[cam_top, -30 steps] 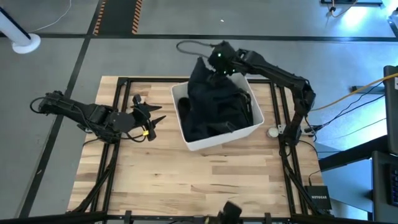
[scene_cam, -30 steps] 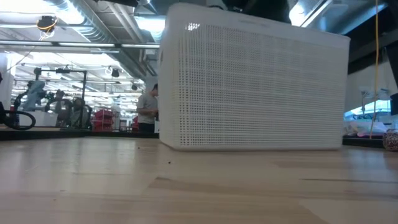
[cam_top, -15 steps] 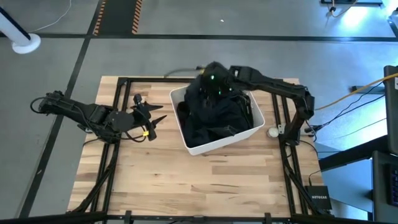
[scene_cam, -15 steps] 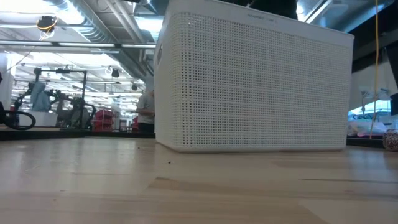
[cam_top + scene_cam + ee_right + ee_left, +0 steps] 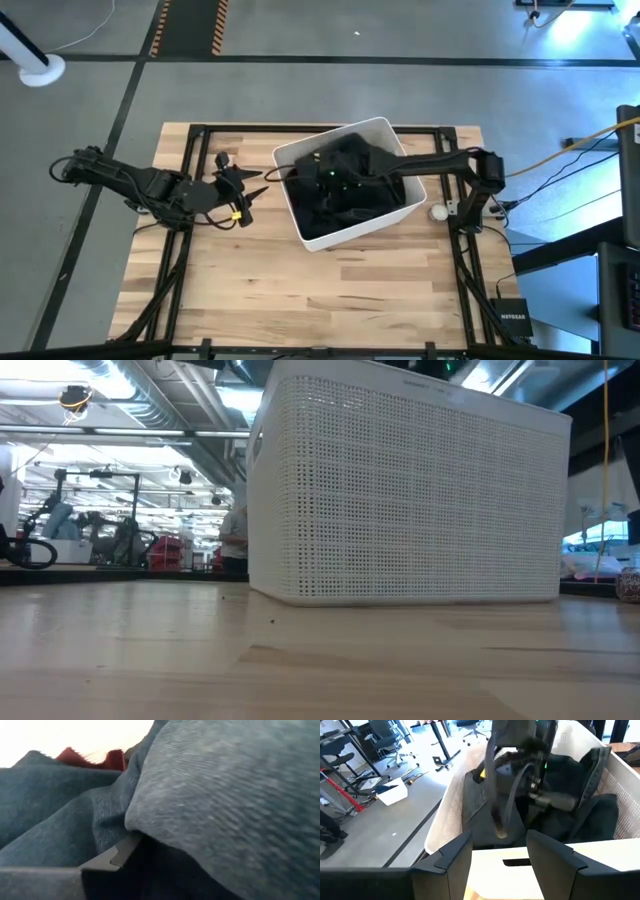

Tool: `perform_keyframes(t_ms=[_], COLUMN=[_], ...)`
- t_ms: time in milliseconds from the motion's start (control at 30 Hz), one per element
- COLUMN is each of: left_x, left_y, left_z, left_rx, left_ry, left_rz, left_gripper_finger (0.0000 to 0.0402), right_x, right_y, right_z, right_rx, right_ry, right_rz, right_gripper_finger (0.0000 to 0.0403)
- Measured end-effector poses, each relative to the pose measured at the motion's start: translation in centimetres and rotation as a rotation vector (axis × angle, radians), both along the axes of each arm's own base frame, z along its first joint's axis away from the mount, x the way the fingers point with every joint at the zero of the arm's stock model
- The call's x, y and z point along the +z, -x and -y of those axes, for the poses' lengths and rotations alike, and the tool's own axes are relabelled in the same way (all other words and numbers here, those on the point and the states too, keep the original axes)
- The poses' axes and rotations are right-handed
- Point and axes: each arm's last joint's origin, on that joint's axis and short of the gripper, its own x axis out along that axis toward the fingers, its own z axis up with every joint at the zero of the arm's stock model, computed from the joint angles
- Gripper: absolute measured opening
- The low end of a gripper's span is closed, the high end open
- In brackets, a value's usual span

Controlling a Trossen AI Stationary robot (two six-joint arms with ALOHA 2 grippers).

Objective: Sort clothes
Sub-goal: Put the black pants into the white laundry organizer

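A white perforated bin stands mid-table and holds a heap of dark clothes. My right gripper is down inside the bin among them. In the right wrist view a dark grey garment fills the picture, with a strip of maroon cloth behind it. My left gripper hovers left of the bin, open with nothing between its fingers, facing the bin's wall. My right gripper comes slanting down from the table's right into the bin. A thick fold of the dark garment lies over one finger and hides the other. Which part it has cannot be told. The garment rests on the heap.
The bin's wall fills the low view. Bare wooden tabletop lies toward the near edge. A small round object sits right of the bin by the right arm's base. A person stands far off in the room.
My right gripper has come down from above the bin's far rim into the bin, toward the table's near left, tipping more steeply down. The dark garment that hung lifted from it has sunk onto the heap. The bin has shifted and turned a little.
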Motion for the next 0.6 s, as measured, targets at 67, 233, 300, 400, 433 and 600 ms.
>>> perform_keyframes(t_ms=[67,233,300,400,433,600], left_x=[0.0,0.0,0.0,0.0,0.0,-0.1], left_y=[-0.1,-0.2,-0.3,-0.3,-0.3,-0.3], left_z=[-0.1,-0.8,-1.1,-1.3,-1.3,-1.4], left_rx=[0.005,0.043,0.056,0.07,0.071,0.073], left_ry=[-0.006,-0.007,-0.006,-0.007,-0.007,-0.008], left_rz=[-0.005,-0.007,-0.006,-0.007,-0.007,-0.008], left_gripper_finger=[0.0182,0.0182,0.0182,0.0182,0.0182,0.0182], right_x=[-1.5,-1.7,-0.7,0.6,1.1,3.9], right_y=[-0.2,-0.8,-1.0,-1.1,-1.1,-0.9], right_z=[0.7,4.0,5.9,8.7,9.4,10.5], right_rx=[-0.048,-0.199,-0.27,-0.341,-0.342,-0.297], right_ry=[0.027,0.111,0.129,0.145,0.149,0.132], right_rz=[0.018,0.125,0.183,0.229,0.246,0.278], right_gripper_finger=[0.0202,0.0202,0.0202,0.0202,0.0202,0.0202])
